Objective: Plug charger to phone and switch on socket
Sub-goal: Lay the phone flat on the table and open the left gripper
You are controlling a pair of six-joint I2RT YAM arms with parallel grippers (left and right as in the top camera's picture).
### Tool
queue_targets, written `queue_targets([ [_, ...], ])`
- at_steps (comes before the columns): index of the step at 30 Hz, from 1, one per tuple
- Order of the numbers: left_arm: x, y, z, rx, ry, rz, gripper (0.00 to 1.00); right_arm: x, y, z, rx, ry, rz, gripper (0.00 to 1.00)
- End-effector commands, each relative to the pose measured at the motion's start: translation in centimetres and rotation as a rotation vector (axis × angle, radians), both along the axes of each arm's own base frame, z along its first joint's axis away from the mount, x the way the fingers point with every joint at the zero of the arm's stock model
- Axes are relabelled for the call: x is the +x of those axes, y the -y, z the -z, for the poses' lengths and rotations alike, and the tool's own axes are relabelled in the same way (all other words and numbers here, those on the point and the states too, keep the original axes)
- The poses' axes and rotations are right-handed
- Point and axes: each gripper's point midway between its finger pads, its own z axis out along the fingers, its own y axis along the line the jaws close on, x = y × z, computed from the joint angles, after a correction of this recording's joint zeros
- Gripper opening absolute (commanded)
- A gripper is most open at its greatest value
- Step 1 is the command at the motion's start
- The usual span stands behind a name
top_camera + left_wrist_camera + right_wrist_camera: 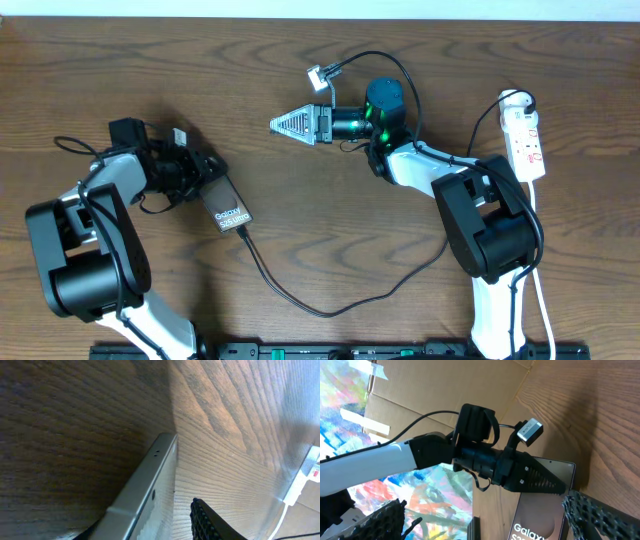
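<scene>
Fingers (205,520) of the left gripper (210,186) straddle the dark slab phone (229,211) on the wooden counter (330,215), clamped or loosened I cannot tell, likely steadying it for the thin black charger cable (300,300) meeting its other end, while the right gripper (280,124) gapes, well apart from the white power-strip socket (527,137).

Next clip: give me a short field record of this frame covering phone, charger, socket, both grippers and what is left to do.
phone: tilted, top end raised off the table, left of centre, lettering up
charger: black cable from the phone's lower end toward the socket; looks plugged into the phone
socket: white strip at far right; switch state unreadable
left gripper: open, straddling the phone, one finger clear of its edge
right gripper: open, empty, mid-table, pointing left
left to do: neither gripper is at the socket
</scene>
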Motion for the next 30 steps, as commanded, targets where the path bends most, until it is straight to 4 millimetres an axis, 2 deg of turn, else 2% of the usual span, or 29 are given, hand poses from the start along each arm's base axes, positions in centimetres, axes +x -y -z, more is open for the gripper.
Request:
queue_targets([
  [1, -3.2, -2.5, 4.5, 0.174, -0.179, -0.041, 0.41, 0.0, -0.1, -0.5, 0.006, 0.033, -0.007, 0.99],
  [5, -4.3, -3.1, 4.9, 0.213, -0.230, -0.043, 0.41, 0.0, -0.1, -0.5, 0.006, 0.033, -0.007, 0.99],
  [11, -4.9, -2.9, 4.9, 0.208, -0.255, -0.039, 0.42, 0.0, -0.1, -0.5, 0.006, 0.033, -0.010, 0.99],
  [15, -5.9, -3.8, 5.3, 0.269, -0.304, -0.041, 0.42, 0.0, -0.1, -0.5, 0.006, 0.033, -0.010, 0.99],
  [30, -7.0, -4.0, 5.4, 0.287, -0.353, -0.036, 0.42, 0.0, -0.1, -0.5, 0.006, 0.033, -0.011, 0.99],
])
